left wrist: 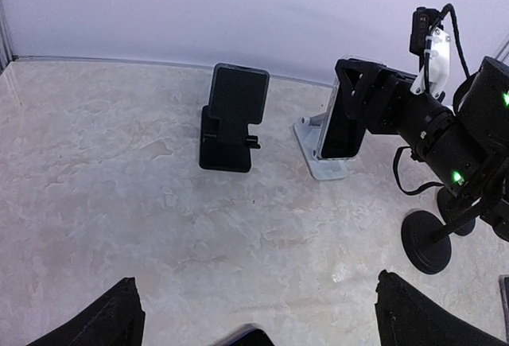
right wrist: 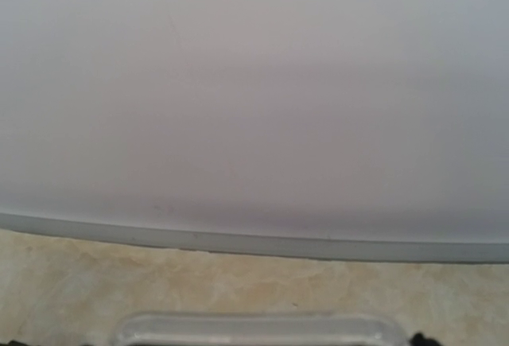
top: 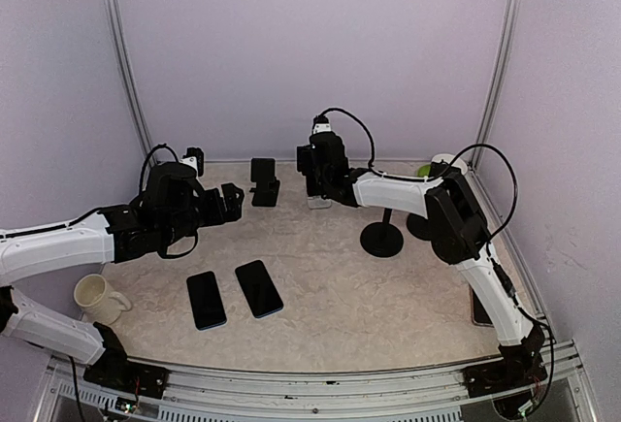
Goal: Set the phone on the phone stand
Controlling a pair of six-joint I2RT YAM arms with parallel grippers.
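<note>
The right gripper (left wrist: 350, 95) is clamped across the upper part of the phone (left wrist: 340, 127), a finger on each long edge. The phone stands nearly upright with its long axis close to vertical and its top leaning a little towards the back wall. Its dark screen faces the near side of the table (left wrist: 119, 203). It sits over the white phone stand (left wrist: 316, 155) at the back centre of the table. From the left wrist view its bottom edge seems to meet the stand's ledge, though I cannot be sure they touch. In the right wrist view only the phone's pale top edge shows.

The left gripper (left wrist: 254, 278) hovers well to the left with its jaws spread wide and nothing between them.

Just left of the white stand, a black stand (left wrist: 225, 147) holds no phone.
</note>
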